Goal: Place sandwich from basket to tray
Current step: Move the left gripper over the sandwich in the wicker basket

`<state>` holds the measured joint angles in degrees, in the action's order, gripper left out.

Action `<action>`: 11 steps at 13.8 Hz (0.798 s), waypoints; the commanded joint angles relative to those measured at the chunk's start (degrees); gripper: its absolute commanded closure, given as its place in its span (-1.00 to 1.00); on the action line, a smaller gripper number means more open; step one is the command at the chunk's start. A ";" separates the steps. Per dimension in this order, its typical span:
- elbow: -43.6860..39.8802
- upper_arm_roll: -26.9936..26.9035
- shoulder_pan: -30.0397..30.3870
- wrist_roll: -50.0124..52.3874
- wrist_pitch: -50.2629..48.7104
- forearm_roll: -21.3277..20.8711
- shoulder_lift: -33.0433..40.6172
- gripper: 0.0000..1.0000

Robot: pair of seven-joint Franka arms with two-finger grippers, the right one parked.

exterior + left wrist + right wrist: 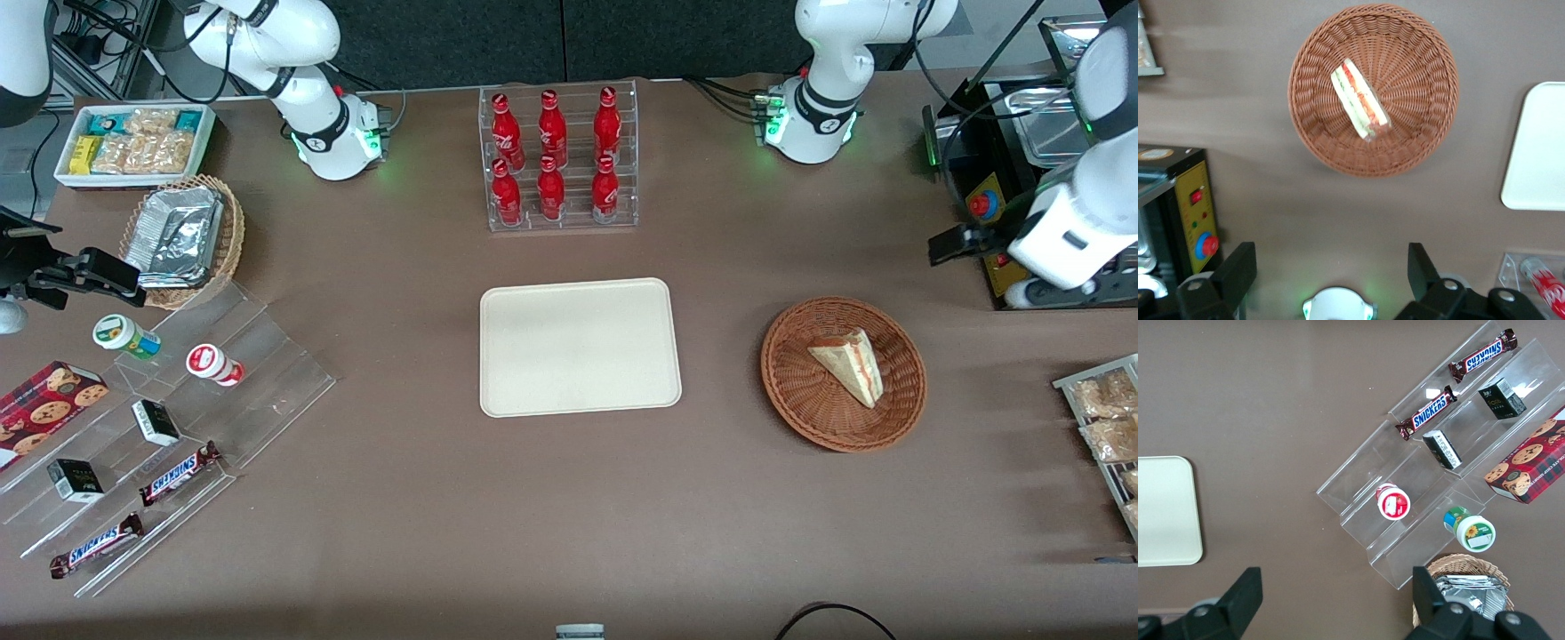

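The sandwich [849, 363] [1359, 100], a pale wedge with red and green filling, lies in the round reddish-brown basket [800, 418] [1311, 127]. The cream tray [578, 347] [1538, 147] lies bare at mid-table, beside the basket toward the parked arm's end. My gripper [951, 244] [1330, 267] hangs above the table toward the working arm's end, farther from the front camera than the basket and apart from it. It is open, its black fingers [1238, 267] wide apart with nothing between them.
A black control box with a red button [982, 204] [1195, 220] stands close beside the gripper. A rack of red bottles [560, 160] stands farther back than the tray. A rack of bagged snacks [1107, 418] lies at the working arm's table edge. A stepped acrylic shelf [160, 418] is toward the parked arm's end.
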<state>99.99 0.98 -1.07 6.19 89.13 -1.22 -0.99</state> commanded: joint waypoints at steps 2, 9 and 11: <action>10.55 -0.37 -0.25 0.13 11.21 0.60 1.95 -1.00; 24.53 -0.11 -0.34 21.56 33.44 -0.01 1.34 -1.00; 27.36 -0.11 -0.42 28.67 39.78 -0.27 1.08 -1.00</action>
<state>124.11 0.99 -1.11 28.96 124.39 -1.21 -1.08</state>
